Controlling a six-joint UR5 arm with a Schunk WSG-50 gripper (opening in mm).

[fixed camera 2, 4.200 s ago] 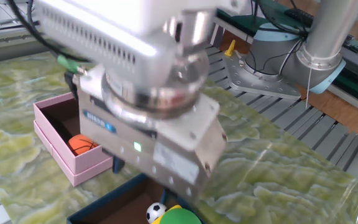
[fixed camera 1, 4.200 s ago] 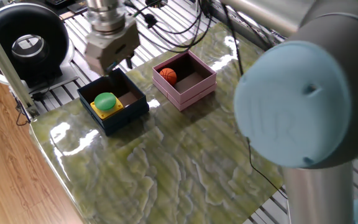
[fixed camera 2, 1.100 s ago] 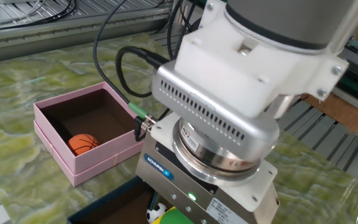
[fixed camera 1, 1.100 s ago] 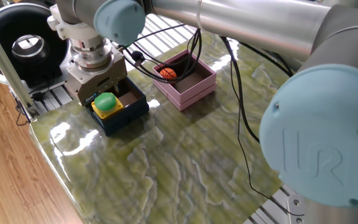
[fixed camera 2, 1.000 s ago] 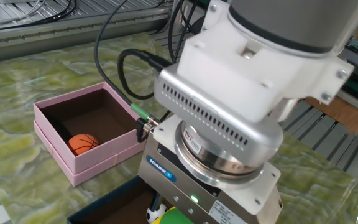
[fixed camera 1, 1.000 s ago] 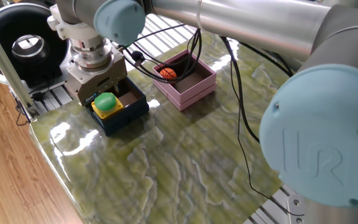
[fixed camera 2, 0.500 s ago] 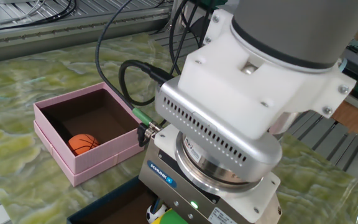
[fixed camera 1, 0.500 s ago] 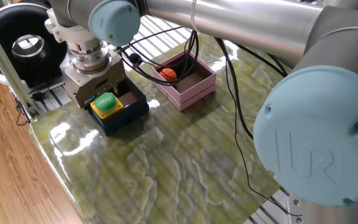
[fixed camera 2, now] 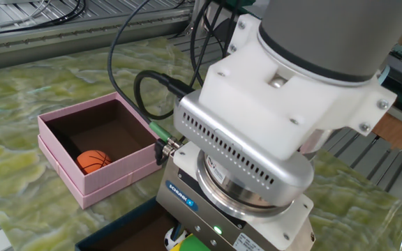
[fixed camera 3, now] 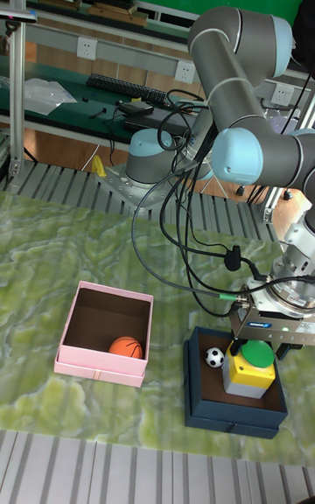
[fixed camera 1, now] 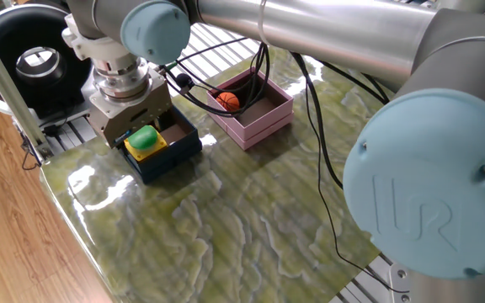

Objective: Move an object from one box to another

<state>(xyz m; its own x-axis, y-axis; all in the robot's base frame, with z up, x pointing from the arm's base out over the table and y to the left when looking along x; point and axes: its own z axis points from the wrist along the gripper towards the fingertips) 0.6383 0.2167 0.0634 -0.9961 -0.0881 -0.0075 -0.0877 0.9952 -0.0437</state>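
Upright yellow block [fixed camera 3: 248, 372], green cap [fixed camera 3: 256, 352] uppermost

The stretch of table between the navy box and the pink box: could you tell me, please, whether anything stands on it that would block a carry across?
Nothing visible does. In the tall fixed view only bare marbled table lies between the navy box and the pink box. The arm's black cables hang above that gap.

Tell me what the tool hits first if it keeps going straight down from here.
Likely the green-topped yellow block in the navy box; the tool sits right over it. The small soccer ball lies beside that line.
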